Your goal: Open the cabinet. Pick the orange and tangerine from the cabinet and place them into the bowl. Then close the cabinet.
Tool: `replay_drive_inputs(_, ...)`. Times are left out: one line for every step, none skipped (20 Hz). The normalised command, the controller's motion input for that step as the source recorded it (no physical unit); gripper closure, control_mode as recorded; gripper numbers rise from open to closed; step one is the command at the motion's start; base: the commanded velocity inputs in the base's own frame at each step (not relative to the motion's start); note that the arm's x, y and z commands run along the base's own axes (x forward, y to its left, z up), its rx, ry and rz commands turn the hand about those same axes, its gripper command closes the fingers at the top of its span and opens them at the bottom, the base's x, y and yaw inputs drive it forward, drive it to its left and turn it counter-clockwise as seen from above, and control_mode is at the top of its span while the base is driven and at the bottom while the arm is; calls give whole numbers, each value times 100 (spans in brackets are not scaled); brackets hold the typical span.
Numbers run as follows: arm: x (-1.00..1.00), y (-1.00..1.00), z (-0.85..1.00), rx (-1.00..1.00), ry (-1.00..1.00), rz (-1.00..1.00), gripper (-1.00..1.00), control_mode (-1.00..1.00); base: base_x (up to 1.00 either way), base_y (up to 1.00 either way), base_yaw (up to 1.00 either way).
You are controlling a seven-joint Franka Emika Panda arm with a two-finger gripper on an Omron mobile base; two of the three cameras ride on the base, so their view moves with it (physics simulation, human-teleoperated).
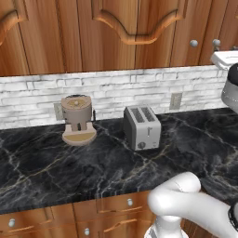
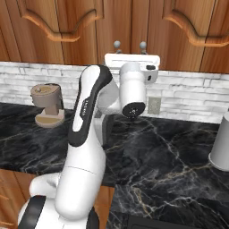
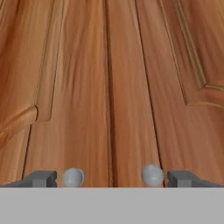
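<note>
Reddish-brown cabinet [image 1: 139, 32], silver knobs [image 3: 152, 175]; black white-veined counter [image 1: 93, 167]; white brick backsplash [image 1: 116, 90]; grey toaster [image 1: 142, 127]; tan coffee machine [image 1: 77, 119].

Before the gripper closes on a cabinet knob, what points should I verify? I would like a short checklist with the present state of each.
1. Cabinet doors shut: ok, both closed in all views.
2. Gripper open: ok, the finger tips stand wide apart.
3. Gripper in line with one knob: not ok; in the hand view the left knob and the right knob both sit between the tips, with the door seam at the centre.
4. Tips touching a knob: cannot tell.
5. Bowl ready on the counter: cannot tell.
6. Toaster and coffee maker out of the way: ok, both are low on the counter.
</note>
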Motion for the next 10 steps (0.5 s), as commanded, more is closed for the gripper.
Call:
replay_drive_inputs(61, -3, 0, 0, 0, 0, -100, -100, 0, 0, 0)
replay_drive_inputs(66, -11, 0, 0, 0, 0, -100, -100, 0, 0, 0)
replay_drive_inputs(60, -30, 0, 3, 0, 0, -100, -100, 0, 0, 0)
replay_drive_inputs(59, -39, 0, 5, 0, 0, -100, -100, 0, 0, 0)
replay_drive_inputs(57, -44, 0, 6, 0, 0, -100, -100, 0, 0, 0)
replay_drive_inputs(56, -43, 0, 5, 0, 0, -100, -100, 0, 0, 0)
replay_drive_inputs(54, -41, 0, 5, 0, 0, -100, -100, 0, 0, 0)
replay_drive_inputs(49, -39, 0, 4, 0, 0, -100, -100, 0, 0, 0)
replay_drive_inputs(50, -28, 0, 0, 0, 0, -100, -100, 0, 0, 0)
replay_drive_inputs(59, -16, 0, 0, 1, 0, -100, -100, 0, 0, 0)
